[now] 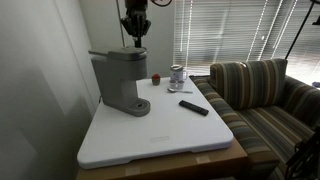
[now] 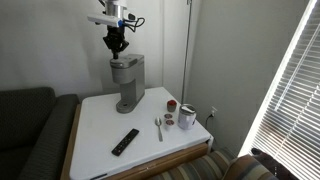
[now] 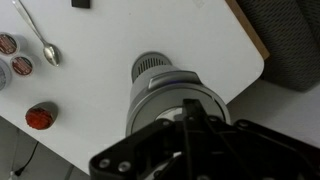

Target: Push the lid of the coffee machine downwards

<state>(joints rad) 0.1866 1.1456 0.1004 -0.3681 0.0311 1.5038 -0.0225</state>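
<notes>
The grey coffee machine stands at the back of the white table in both exterior views. Its lid lies about level on top, with the handle sticking out to one side. My gripper hangs straight above the lid, shut, with nothing between its fingers. I cannot tell whether the tips touch the lid. In the wrist view the shut gripper points down at the rounded lid, and the round drip base shows beyond it.
On the white table lie a black remote and a spoon. A cup, a small red thing and pods stand nearby. A striped sofa flanks the table.
</notes>
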